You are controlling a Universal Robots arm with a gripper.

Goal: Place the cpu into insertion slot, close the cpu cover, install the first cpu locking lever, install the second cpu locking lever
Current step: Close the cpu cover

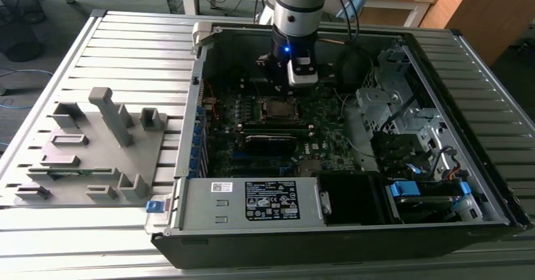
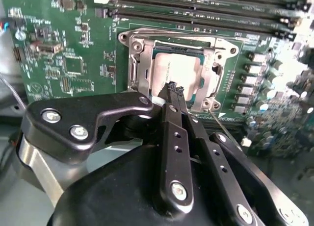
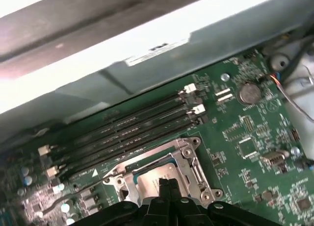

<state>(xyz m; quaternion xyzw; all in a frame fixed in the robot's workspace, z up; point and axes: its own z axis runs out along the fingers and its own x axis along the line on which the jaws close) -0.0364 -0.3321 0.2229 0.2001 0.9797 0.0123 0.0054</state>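
Inside the insertion slot (image 2: 126, 39), I see the cpu (image 2: 179, 71) seated flat, its dull silver top facing up through the square window of the cpu cover (image 2: 208, 81). The cover lies down over the chip, with its thin metal frame around all four edges. A thin metal lever rod (image 2: 216, 121) stands off one corner of the socket; I cannot tell whether it is latched. In the second wrist view, the end effector (image 2: 171, 87) is clenched, fingers pressed together with nothing between them. Its tip sits at the edge of the cover, and I cannot tell whether it is touching. Long black memory slots (image 2: 206, 5) run just beside the socket on the green motherboard (image 2: 64, 64). In the exterior view, the arm (image 1: 297, 4) reaches straight down into the open computer case (image 1: 334, 236), well apart from the white-labelled power supply box (image 1: 250, 202). The case rests on a grey slatted surface (image 1: 125, 42), and a grey fixture tray (image 1: 84, 148) lies toward the exterior view's left.
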